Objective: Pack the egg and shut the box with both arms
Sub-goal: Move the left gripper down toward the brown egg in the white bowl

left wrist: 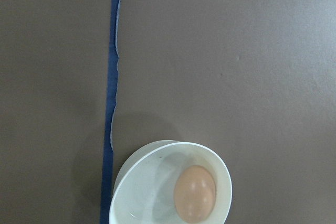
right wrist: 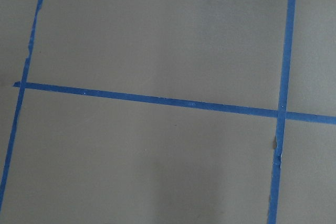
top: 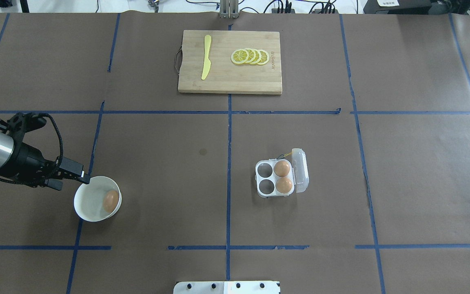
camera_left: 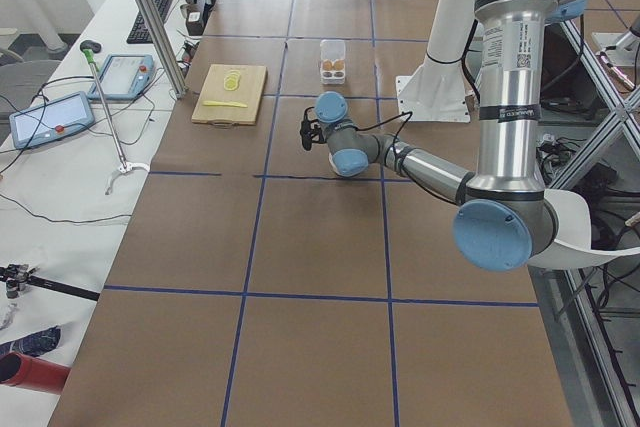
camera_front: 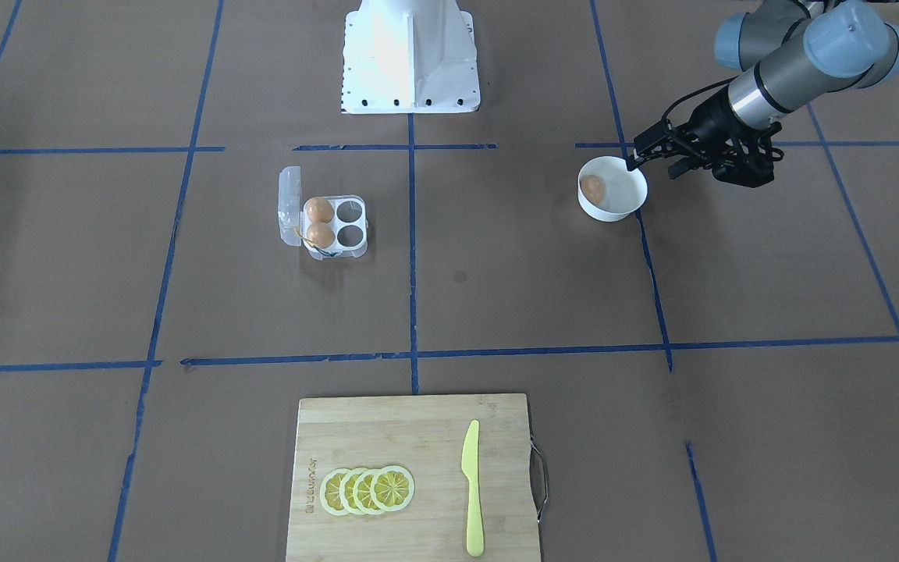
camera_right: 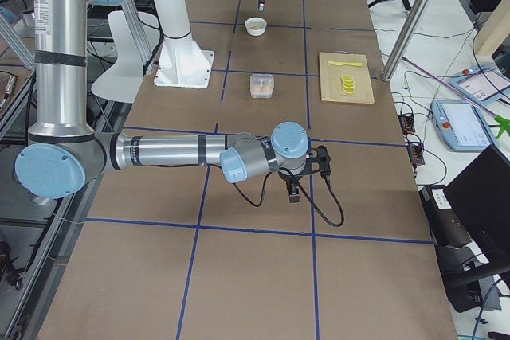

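Left claw: the left claw (top: 71, 181) hangs above the far-left rim of the bowl (top: 79, 205), jaws apart, nothing between them.
Egg: the egg (top: 111, 201) lies inside the white bowl, against its right wall, apart from the claw.
Bowl: it sits on the counter (top: 169, 171) at near left, beside a blue tape line.
Box: the box (top: 265, 186) stands well to the right of the bowl, just right of the counter's middle. Its clear lid (top: 301, 170) is swung open on the right side.
Box cups: two brown eggs (top: 282, 168) fill the right pair of cups; the left pair is bare.
Right claw: the right claw (camera_right: 295, 190) hovers high over bare counter at far right, well apart from the box. Its jaws stand wide open.
Far side: a wooden cutting board (top: 227, 81) carries a yellow knife (top: 206, 62) and lemon slices (top: 250, 56).
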Tool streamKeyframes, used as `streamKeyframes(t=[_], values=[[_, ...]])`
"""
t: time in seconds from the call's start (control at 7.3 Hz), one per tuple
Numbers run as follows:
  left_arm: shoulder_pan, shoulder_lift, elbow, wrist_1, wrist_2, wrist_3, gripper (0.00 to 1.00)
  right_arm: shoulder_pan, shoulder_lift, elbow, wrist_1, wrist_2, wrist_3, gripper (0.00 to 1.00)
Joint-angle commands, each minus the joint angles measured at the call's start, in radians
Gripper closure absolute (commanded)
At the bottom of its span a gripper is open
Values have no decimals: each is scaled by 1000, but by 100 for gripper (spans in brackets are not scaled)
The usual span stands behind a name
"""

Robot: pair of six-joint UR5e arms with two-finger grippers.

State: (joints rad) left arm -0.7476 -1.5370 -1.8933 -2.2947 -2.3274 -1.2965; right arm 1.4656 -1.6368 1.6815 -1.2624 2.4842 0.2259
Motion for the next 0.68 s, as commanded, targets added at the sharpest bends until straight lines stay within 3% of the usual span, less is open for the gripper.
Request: streamKeyframes(t=[0.0, 0.14, 0.55], values=[[75, 0, 3, -59, 64, -110, 16, 1, 0, -5, 0, 1, 0, 0], [103, 0, 31, -99, 109, -121, 21, 1, 0, -5, 1, -1, 0, 0], [132, -6, 43, -114, 160, -116, 22, -1, 0, -14, 1, -4, 0, 0]])
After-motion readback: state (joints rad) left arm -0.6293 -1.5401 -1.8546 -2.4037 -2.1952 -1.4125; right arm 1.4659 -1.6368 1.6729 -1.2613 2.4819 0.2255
